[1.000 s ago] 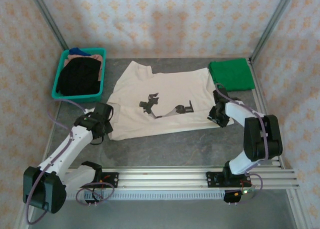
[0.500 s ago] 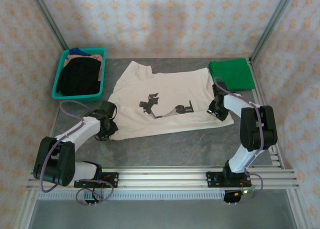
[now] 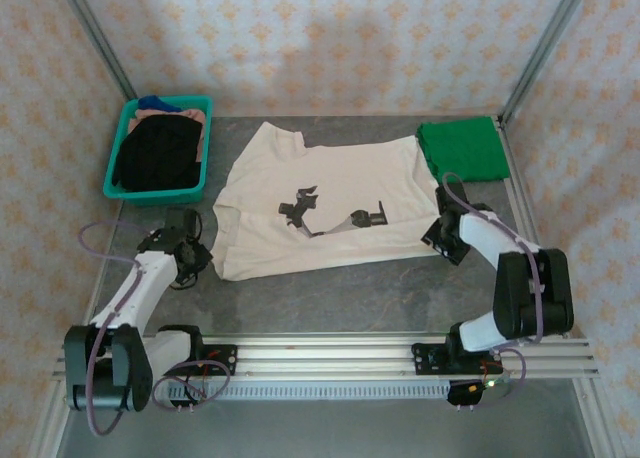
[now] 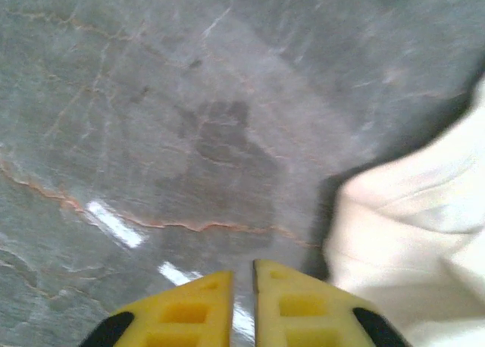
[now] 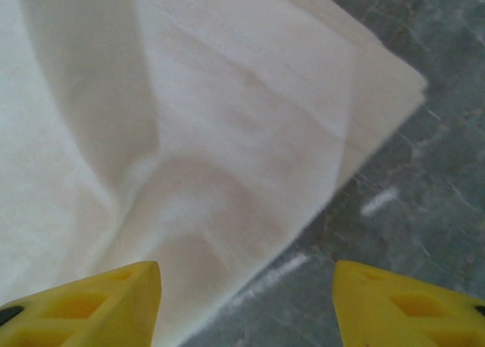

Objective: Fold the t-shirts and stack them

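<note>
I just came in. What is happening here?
Two robot arms are working on t-shirts. The cream t-shirt lies spread out on the table, largely unfolded. The right gripper hovers open over its near right corner. The left gripper is beside its left edge over bare table, jaws nearly shut, holding nothing. The green t-shirt sits folded at the far right.

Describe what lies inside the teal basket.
Black cloth fills most of the teal basket; blue cloth and tan cloth peek out at the far side. Anything underneath is covered.
</note>
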Robot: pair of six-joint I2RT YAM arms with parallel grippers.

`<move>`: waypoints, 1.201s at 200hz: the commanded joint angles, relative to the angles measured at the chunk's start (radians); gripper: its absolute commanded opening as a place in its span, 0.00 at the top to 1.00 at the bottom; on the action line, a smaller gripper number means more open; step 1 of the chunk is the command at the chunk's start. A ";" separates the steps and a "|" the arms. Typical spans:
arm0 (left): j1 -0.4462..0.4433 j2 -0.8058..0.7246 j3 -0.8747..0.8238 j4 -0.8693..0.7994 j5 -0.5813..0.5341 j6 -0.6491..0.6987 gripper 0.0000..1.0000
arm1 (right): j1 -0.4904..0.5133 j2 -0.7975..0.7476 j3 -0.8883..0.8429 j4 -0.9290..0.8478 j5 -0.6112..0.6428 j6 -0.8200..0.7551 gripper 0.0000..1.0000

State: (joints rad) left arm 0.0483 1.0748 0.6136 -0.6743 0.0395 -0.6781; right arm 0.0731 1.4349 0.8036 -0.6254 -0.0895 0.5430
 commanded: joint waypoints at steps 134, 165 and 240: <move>-0.314 0.461 0.167 0.073 -0.039 0.013 0.45 | 0.033 0.141 0.007 0.104 -0.126 0.071 0.34; -0.236 0.373 0.057 0.040 0.005 -0.006 0.44 | 0.032 -0.001 -0.094 0.067 -0.172 0.107 0.34; -0.134 0.075 0.155 -0.092 -0.021 0.004 0.21 | 0.021 -0.050 0.209 -0.046 0.030 -0.032 0.30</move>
State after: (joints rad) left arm -0.0895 1.1637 0.6540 -0.6998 0.0620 -0.6903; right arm 0.1074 1.3254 0.8707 -0.6724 -0.1844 0.5880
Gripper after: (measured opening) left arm 0.764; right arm 0.700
